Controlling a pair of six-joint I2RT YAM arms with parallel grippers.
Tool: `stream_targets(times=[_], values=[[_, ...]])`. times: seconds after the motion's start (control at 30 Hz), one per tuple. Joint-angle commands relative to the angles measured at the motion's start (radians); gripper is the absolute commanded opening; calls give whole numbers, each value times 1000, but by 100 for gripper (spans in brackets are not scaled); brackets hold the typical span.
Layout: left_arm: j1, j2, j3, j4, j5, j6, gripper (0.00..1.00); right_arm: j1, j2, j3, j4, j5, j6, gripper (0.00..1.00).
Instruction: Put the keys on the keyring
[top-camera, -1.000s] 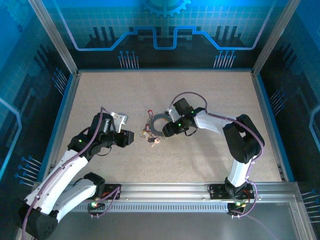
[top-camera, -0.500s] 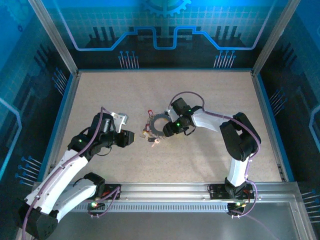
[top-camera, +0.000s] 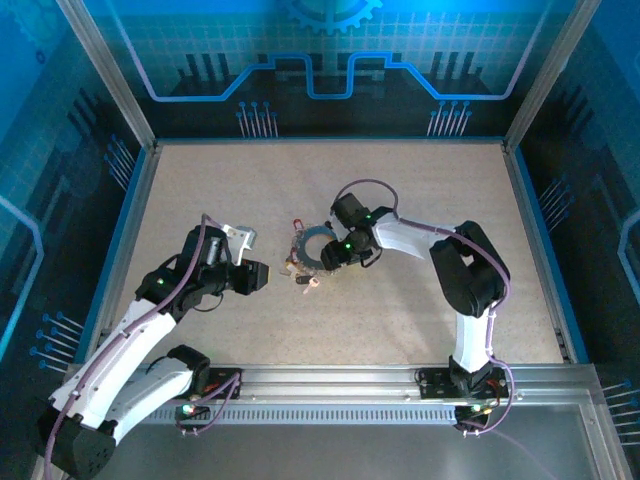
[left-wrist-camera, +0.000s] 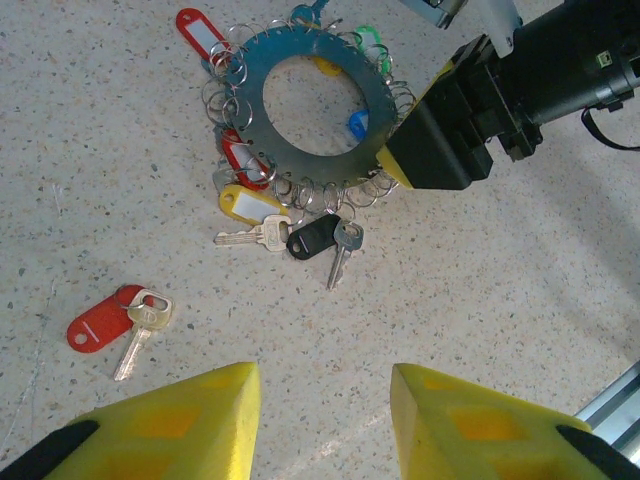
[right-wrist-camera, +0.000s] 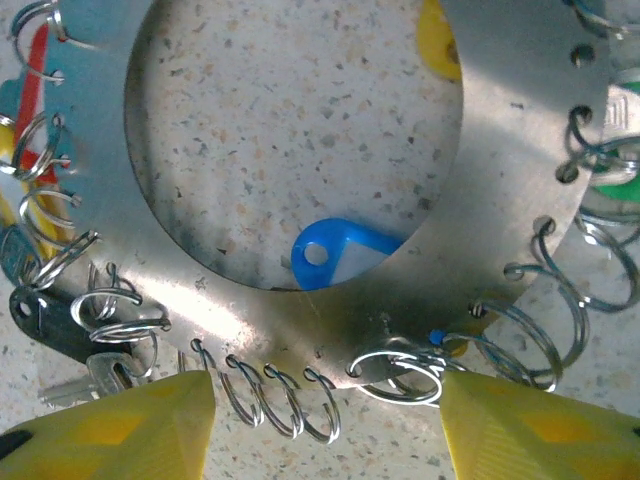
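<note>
Near the middle of the table (top-camera: 200, 200), the keyring (top-camera: 316, 246) lies flat. It is a broad grey band whose outer edge carries many small wire loops (right-wrist-camera: 290, 405). Several keys (left-wrist-camera: 262, 232) with coloured tags already hang from those loops around the band, and a blue tag (right-wrist-camera: 335, 255) shows through the central hole. The right gripper (right-wrist-camera: 325, 392) is set low at the band's rim on its own side, jaws apart and empty. A stretch of rim and loops sits between its yellow fingertips (right-wrist-camera: 120, 420). This placement probably serves to steady the band or to take hold of one loop. The left gripper (left-wrist-camera: 325, 415) hovers near the ring on the opposite side, fingers spread with nothing between them. It looks down on one loose key (left-wrist-camera: 140, 335) with a red tag (left-wrist-camera: 95, 325), which lies on the table apart from the band. Judged from this layout, that key is the next to be picked up and threaded.
</note>
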Motion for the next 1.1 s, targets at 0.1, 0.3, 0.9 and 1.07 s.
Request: stream_targets(times=[0.1, 0.3, 0.9, 1.07], values=[[6, 3, -13, 19, 33, -18, 40, 21, 18, -56, 49, 35, 172, 59], [5, -6, -15, 19, 38, -30, 40, 32, -39, -115, 175, 12, 162, 54], [5, 2, -19, 21, 36, -29, 40, 6, -148, -263, 388, -92, 114, 41], [5, 2, -20, 21, 35, -29, 40, 5, -143, -244, 334, -52, 113, 41]])
